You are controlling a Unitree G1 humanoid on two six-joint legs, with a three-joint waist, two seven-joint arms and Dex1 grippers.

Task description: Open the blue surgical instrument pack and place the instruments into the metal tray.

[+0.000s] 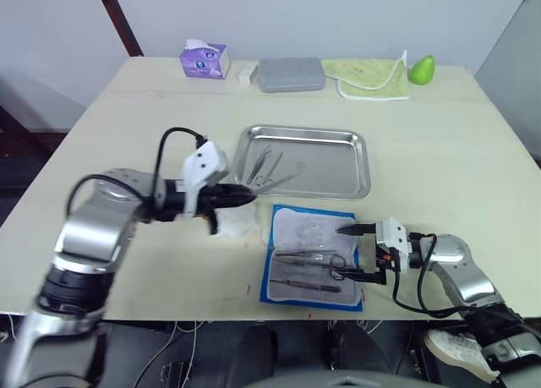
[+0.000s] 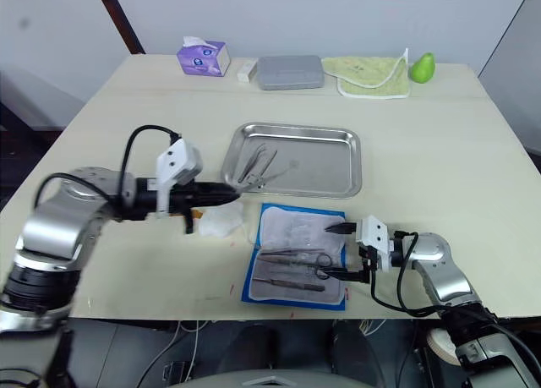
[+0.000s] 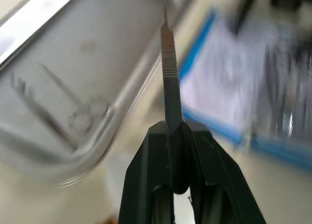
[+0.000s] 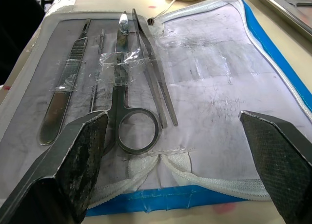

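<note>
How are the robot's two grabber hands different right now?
The left gripper is shut on a thin metal tool near the metal tray. The right gripper is wide open and empty, at the blue surgical instrument pack. Both have black fingers.

Lab bench, plain table (image 1: 473, 151), white wall (image 1: 338, 16)

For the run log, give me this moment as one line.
left gripper: shut on instrument, near tray | right gripper: open at pack | pack: open, instruments left inside
</note>
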